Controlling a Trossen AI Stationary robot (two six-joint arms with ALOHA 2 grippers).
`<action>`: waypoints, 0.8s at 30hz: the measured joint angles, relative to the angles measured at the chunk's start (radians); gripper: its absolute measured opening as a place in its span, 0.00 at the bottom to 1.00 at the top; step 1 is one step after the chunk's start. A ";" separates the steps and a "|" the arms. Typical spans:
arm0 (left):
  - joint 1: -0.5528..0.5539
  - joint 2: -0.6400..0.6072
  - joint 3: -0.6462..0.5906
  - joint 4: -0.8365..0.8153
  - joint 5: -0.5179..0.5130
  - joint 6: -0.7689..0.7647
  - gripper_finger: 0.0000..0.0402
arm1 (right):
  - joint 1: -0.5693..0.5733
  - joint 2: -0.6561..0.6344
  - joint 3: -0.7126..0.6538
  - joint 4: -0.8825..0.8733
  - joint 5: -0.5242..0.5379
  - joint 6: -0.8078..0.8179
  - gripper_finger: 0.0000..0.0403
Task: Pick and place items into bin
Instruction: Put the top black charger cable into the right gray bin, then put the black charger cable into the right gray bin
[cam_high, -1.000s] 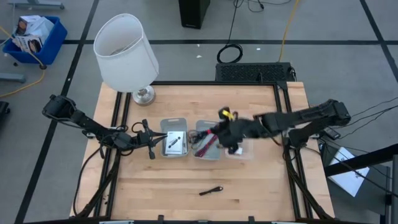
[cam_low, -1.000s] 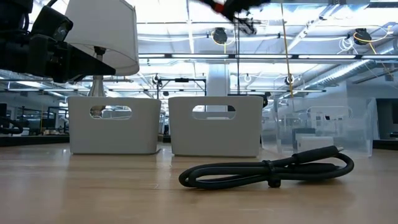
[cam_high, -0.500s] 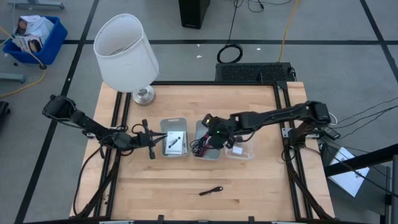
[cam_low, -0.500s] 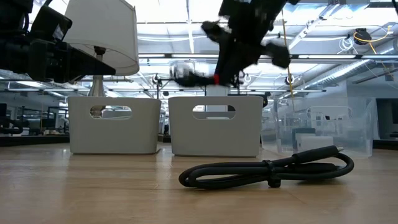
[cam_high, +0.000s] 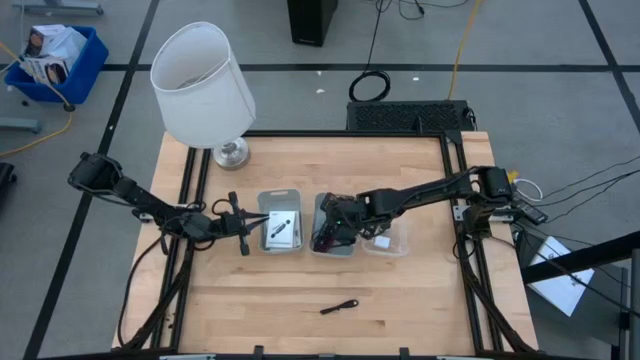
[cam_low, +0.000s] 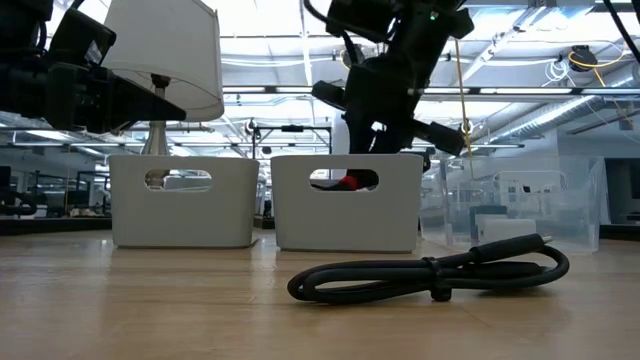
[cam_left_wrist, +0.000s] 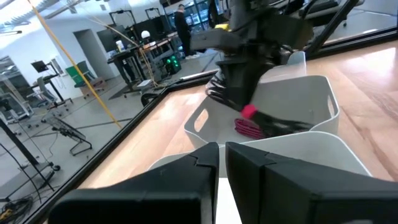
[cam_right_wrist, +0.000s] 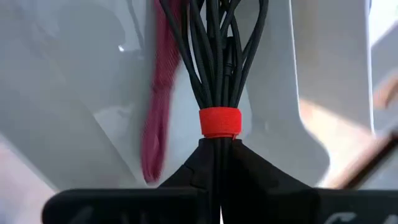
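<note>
My right gripper (cam_high: 335, 220) reaches from the table's right over the middle white bin (cam_high: 322, 205) and is shut on the coiled red-and-black cable (cam_right_wrist: 217, 56), whose coil hangs down inside that bin. The low view shows the gripper (cam_low: 385, 95) above the bin (cam_low: 345, 215), with red (cam_low: 348, 182) visible through the handle slot. The left white bin (cam_high: 280, 200) holds white cards with black marks (cam_high: 281, 229). A small white block (cam_high: 381, 241) lies in the clear bin (cam_high: 398, 235). My left gripper (cam_high: 240, 226) waits, shut, beside the left bin. My right gripper pinches the cable's bundled strands between its two fingers, right beside the red strap (cam_right_wrist: 219, 121) that binds them. The fingers come from above, slanting from the table's right. The coil hangs below them inside the middle bin (cam_left_wrist: 292, 93), near a separate red cord on the bin's floor.
A coiled black cable (cam_high: 339, 306) lies on the bare wood near the table's near edge, also seen in the low view (cam_low: 430, 275). The white-shaded lamp (cam_high: 200, 85) stands at the far left corner. The three bins sit in a row mid-table.
My right gripper has moved mostly straight down over the middle white bin. It stayed shut on the cable, which has gone from held high in the air to hanging inside that bin.
</note>
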 joint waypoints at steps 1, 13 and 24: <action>0.000 0.000 0.000 0.000 0.000 0.000 0.09 | 0.003 0.000 0.000 0.002 -0.022 0.000 0.06; 0.000 0.000 0.000 0.000 0.000 -0.008 0.09 | 0.008 0.000 0.000 0.001 -0.089 0.087 0.11; 0.000 0.000 0.000 0.000 0.000 -0.020 0.09 | 0.026 0.000 0.000 0.022 0.002 0.105 0.23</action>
